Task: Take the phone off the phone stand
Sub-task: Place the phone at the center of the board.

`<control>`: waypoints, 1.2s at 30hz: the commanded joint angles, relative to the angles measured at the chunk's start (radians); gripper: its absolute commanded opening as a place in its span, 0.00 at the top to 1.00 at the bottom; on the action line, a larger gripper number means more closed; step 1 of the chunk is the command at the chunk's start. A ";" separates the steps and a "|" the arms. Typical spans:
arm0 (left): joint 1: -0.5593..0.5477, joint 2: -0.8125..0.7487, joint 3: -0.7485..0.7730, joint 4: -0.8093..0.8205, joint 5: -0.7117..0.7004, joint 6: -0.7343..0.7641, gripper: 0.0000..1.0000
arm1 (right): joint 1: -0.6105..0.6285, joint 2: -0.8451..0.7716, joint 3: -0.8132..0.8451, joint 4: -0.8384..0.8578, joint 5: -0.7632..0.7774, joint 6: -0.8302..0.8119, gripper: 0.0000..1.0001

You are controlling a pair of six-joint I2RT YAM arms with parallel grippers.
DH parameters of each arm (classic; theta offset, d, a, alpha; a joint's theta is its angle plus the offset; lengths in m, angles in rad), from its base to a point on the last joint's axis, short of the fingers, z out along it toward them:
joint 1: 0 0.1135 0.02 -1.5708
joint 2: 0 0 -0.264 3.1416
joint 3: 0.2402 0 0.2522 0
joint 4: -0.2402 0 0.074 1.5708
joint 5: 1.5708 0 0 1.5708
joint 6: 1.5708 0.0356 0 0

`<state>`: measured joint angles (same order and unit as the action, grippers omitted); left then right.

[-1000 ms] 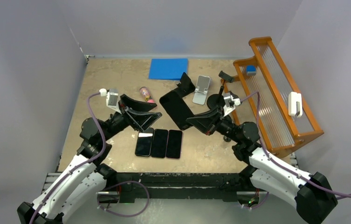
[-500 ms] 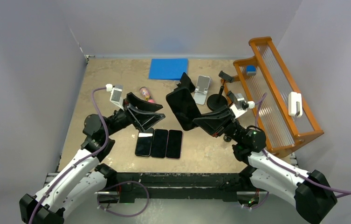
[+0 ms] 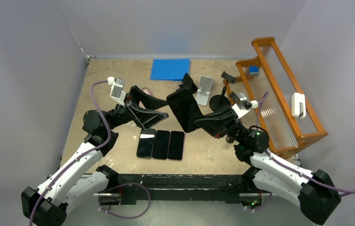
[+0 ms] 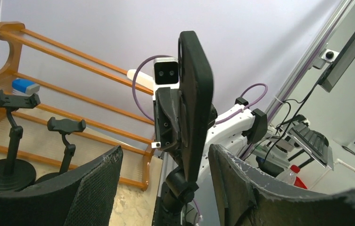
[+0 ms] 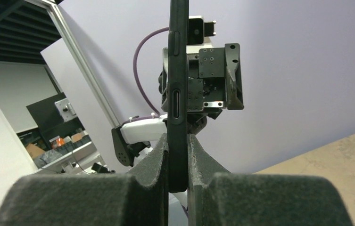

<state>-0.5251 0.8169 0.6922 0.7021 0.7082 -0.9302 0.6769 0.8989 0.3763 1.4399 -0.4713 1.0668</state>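
A black phone (image 3: pixel 183 109) hangs in the air above the middle of the table, with my right gripper (image 3: pixel 198 123) shut on its lower end. The right wrist view has the phone (image 5: pixel 177 94) edge-on and upright, squeezed between the pads of the right gripper (image 5: pixel 177 141). The black phone stand (image 3: pixel 187 84) sits just behind it, apart from the phone. My left gripper (image 3: pixel 160 107) is open, raised to the left of the phone and pointing at it. Through the left wrist view the phone (image 4: pixel 194 108) stands between the spread fingers of the left gripper (image 4: pixel 166 150), touching neither.
Three dark phones (image 3: pixel 161 144) lie side by side near the front. A silver stand (image 3: pixel 204 89) and a round-based clamp stand (image 3: pixel 220 99) sit behind the right arm. An orange rack (image 3: pixel 279 99) fills the right side. A blue mat (image 3: pixel 170 69) lies at the back.
The right gripper has lifted the phone up and away from the table, tilting it upright. The left gripper has risen and swung toward the phone, still open.
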 commanded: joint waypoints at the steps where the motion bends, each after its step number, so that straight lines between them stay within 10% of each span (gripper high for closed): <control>1: -0.004 0.038 0.057 0.076 0.066 -0.022 0.35 | 0.018 -0.004 0.069 0.101 0.029 0.000 1.00; 36: -0.004 0.061 0.067 0.080 0.064 -0.075 0.48 | 0.122 0.027 0.100 -0.057 0.218 -0.127 1.00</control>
<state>-0.5251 0.8791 0.7109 0.7658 0.7811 -1.0039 0.7914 0.9424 0.4076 1.3014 -0.3023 0.9672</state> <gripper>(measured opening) 0.538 0.127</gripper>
